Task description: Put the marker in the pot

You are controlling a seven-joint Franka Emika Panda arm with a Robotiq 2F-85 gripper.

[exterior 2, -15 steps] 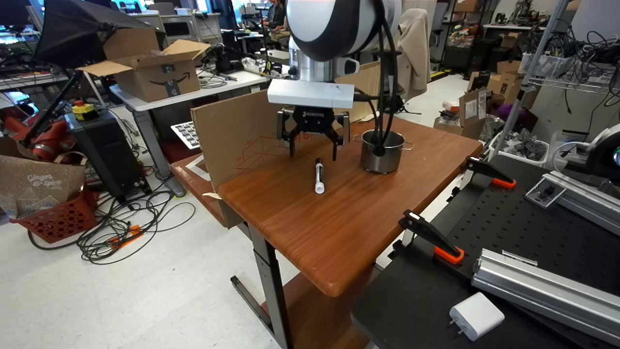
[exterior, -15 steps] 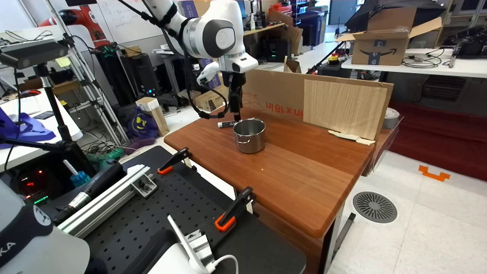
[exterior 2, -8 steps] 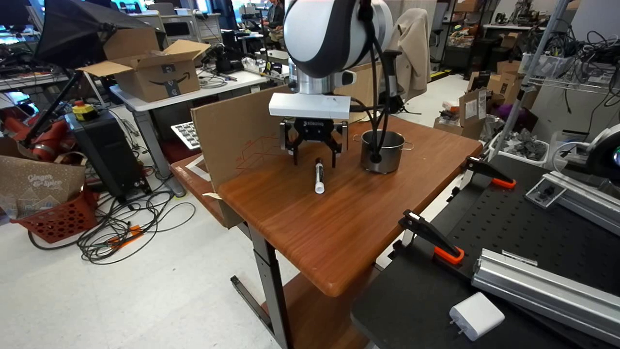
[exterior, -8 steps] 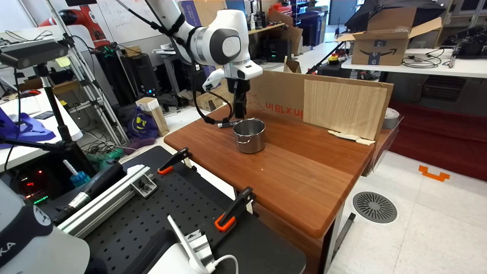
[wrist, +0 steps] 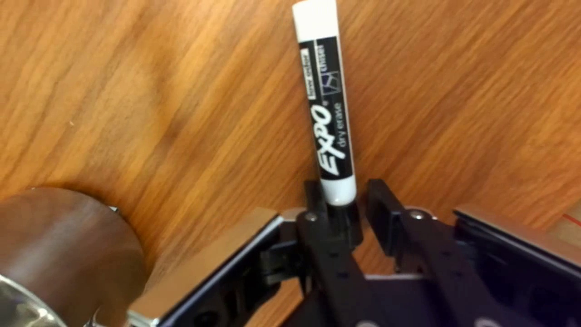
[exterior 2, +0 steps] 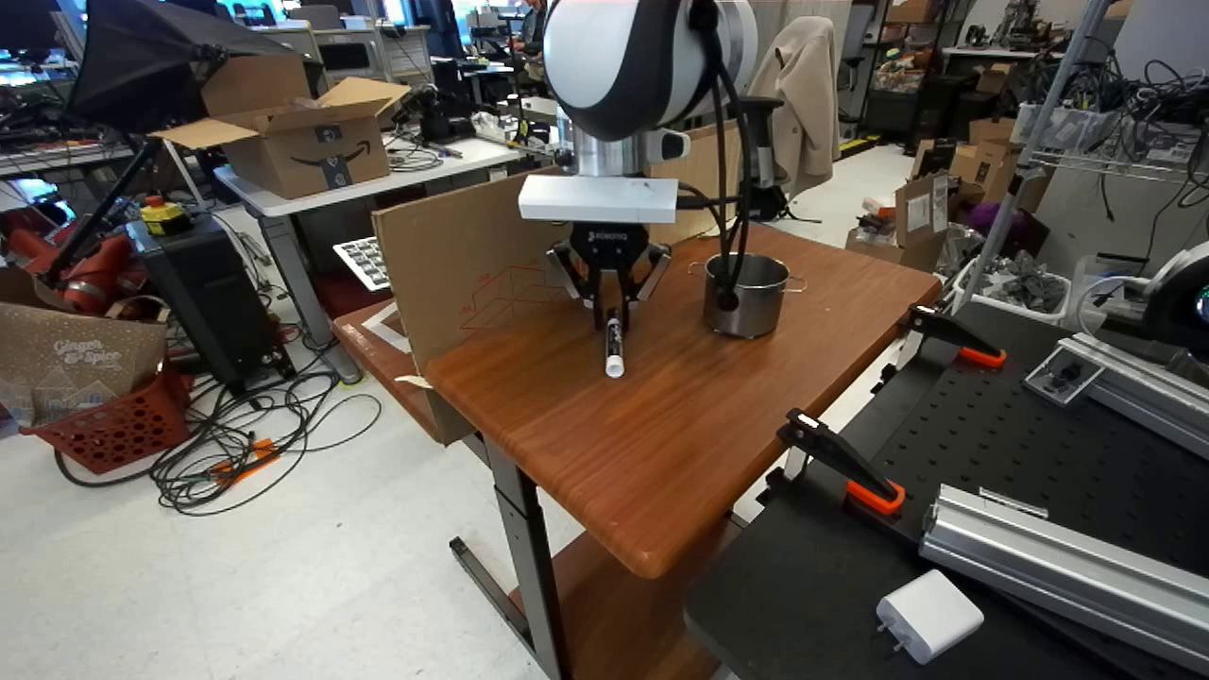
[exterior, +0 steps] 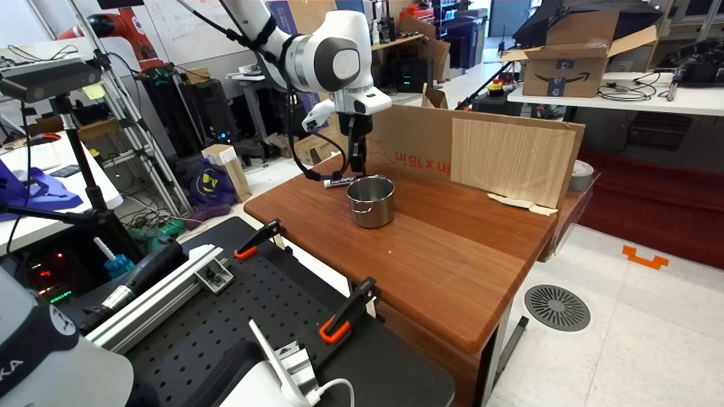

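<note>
The marker lies on the brown table, white at its bare end, with a black label and a dark cap. My gripper straddles the cap end, its jaws drawn in to a narrow space. In the wrist view the left finger is right against the cap or very near it, while a thin gap shows on the right side. An exterior view shows the marker reaching out from between the fingertips. The silver pot stands upright beside the gripper; its wall fills the lower left of the wrist view.
Cables from the arm hang in front of the pot. A cardboard sheet stands along the table's far edge, with a wood-look panel on it. Black and orange clamps sit by the near edge.
The arm has come down toward the table, and the jaws have gone from wide apart to close around the cap. The marker has shifted slightly sideways on the table.
</note>
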